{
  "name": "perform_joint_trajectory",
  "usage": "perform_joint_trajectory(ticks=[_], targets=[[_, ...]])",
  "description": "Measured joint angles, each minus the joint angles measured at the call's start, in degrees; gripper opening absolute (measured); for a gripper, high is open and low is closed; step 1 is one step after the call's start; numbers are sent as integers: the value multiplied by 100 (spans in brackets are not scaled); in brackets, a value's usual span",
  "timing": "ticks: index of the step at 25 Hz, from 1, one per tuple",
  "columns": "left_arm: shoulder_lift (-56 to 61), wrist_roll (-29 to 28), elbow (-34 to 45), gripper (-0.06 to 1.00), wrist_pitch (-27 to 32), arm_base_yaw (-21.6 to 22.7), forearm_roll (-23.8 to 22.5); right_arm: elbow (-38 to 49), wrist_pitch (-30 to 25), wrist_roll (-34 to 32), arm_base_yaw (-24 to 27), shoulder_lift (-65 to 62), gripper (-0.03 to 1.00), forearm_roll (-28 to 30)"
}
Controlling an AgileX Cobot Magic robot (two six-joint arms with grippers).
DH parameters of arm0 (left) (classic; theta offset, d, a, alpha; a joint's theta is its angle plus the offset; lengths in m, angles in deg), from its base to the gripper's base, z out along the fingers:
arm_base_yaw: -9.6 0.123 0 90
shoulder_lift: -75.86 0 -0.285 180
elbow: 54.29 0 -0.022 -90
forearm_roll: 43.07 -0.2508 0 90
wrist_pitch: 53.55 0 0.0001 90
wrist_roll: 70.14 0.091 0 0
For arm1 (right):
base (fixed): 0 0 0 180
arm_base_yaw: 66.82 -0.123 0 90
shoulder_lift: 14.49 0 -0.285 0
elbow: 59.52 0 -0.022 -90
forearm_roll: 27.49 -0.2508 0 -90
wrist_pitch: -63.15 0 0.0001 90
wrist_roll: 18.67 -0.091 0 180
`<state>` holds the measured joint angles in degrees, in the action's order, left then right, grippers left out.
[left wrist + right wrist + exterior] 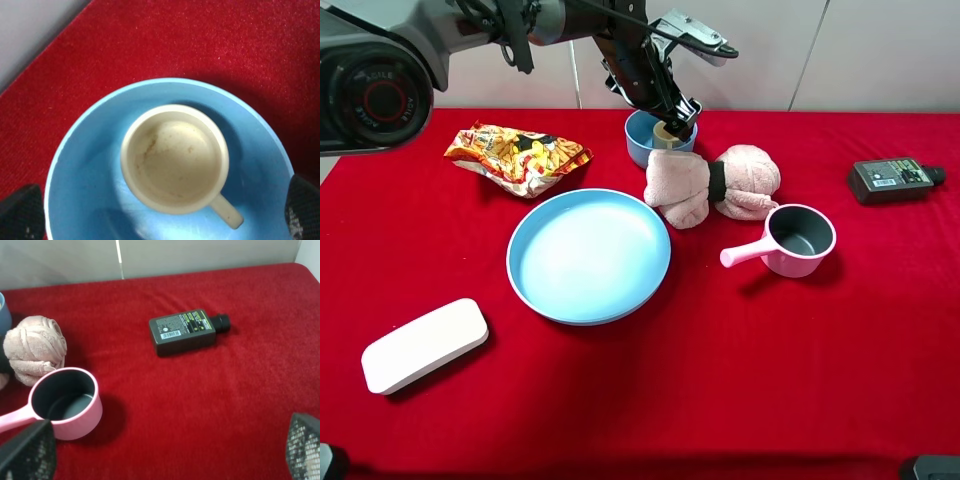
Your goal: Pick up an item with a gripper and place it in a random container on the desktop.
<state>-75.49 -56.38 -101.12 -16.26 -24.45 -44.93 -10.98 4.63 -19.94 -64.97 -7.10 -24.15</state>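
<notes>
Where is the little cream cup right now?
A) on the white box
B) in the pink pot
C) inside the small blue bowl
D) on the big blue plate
C: the left wrist view shows the cup standing upright inside the small blue bowl, with blue wall all around it.

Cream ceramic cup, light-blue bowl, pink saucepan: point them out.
Cream ceramic cup [175, 160], left wrist view, inner floor.
Light-blue round bowl [85, 165], left wrist view, inner wall.
Pink long-handled saucepan [804, 234], exterior high view, dark interior.
</notes>
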Motion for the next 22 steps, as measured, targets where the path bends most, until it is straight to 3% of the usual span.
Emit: perform_joint_trajectory(ticks=[10,22], targets=[[282,0,0,95,769,0,-35,0,0,0,0,0,69,0],[1105,-305,0,99,2329,0,-107,0,0,0,0,0,69,0]])
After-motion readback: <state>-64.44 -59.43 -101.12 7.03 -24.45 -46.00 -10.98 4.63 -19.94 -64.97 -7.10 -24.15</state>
